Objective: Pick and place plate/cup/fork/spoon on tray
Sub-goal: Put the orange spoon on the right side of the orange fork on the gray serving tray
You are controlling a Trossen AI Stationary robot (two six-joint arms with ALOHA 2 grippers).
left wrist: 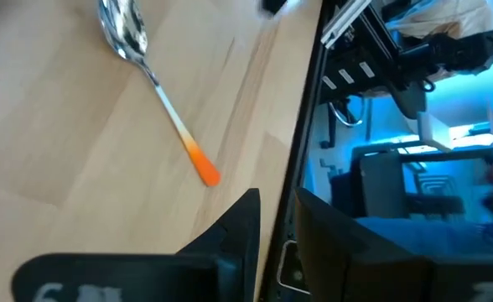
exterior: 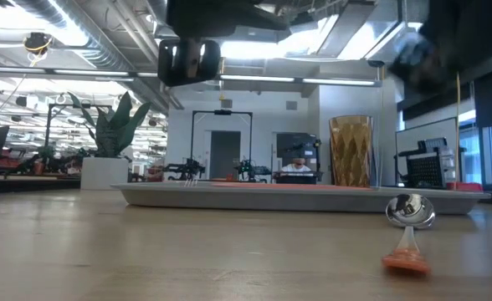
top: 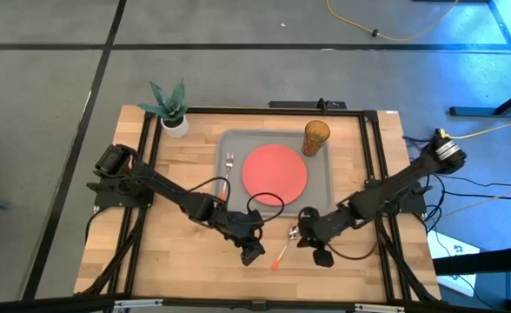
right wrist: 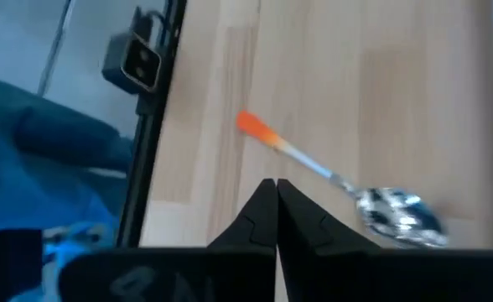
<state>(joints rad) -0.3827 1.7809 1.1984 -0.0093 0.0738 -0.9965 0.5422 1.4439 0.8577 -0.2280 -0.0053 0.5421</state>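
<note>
The spoon [top: 284, 245] lies flat on the bare wood near the table's front edge, with its bowl toward the tray and its orange handle end toward the front. It also shows in the low view [exterior: 408, 226]. My left gripper [top: 253, 254] hangs above the table just left of the spoon and is empty, its fingers a narrow gap apart [left wrist: 276, 195]. My right gripper [top: 322, 257] hangs just right of the spoon, shut and empty [right wrist: 276, 183]. The grey tray [top: 321, 178] holds the coral plate [top: 275, 171], the amber cup [top: 316, 137] upright in its far right corner, and the fork [top: 228, 165] along its left side.
A white pot with a green plant [top: 170, 109] stands at the table's far left corner. Black frame rails run along the left, right and far sides of the table. Bare wood lies to the left of the tray and along the front edge.
</note>
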